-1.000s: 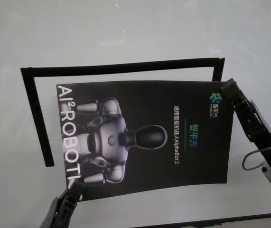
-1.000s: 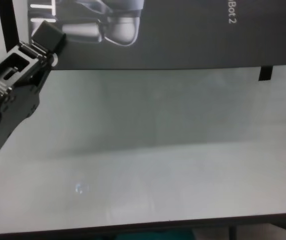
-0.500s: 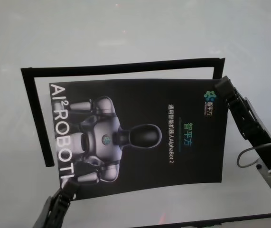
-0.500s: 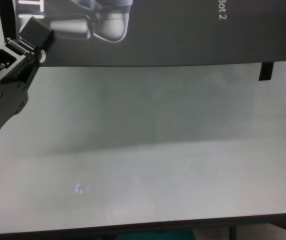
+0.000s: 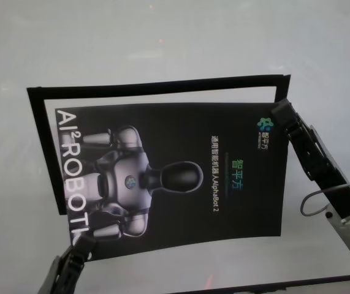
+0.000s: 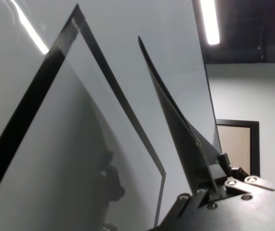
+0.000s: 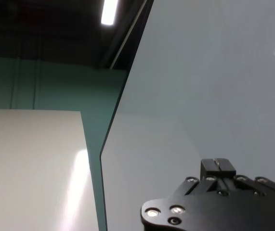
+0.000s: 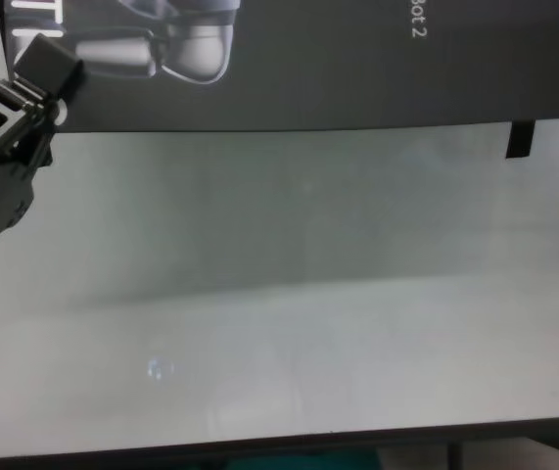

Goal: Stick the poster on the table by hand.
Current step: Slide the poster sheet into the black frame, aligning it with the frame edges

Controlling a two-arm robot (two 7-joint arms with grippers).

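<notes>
The poster [image 5: 168, 177], a dark sheet printed with a silvery robot figure, hangs slightly bowed just above the table [image 5: 162, 37]. My left gripper [image 5: 83, 243] is shut on its near left corner; the chest view shows the gripper [image 8: 42, 67] at the poster's [image 8: 357, 69] lower edge. In the left wrist view the poster [image 6: 176, 125] runs edge-on into the gripper [image 6: 209, 192]. My right gripper [image 5: 280, 112] is shut on the far right corner. The poster's left edge overlaps the left tape strip [image 5: 43, 147].
Black tape strips form an open frame on the table: a far strip [image 5: 156, 84], the left strip and a right strip [image 5: 283, 86] mostly hidden by the poster. A strip end [image 8: 520, 139] shows in the chest view. Bare table [image 8: 308, 294] lies between poster and dark front edge [image 8: 279, 446].
Both grippers have carried the poster to the left. Its left edge now covers part of the left tape strip, and the right gripper has moved in under the frame's right corner.
</notes>
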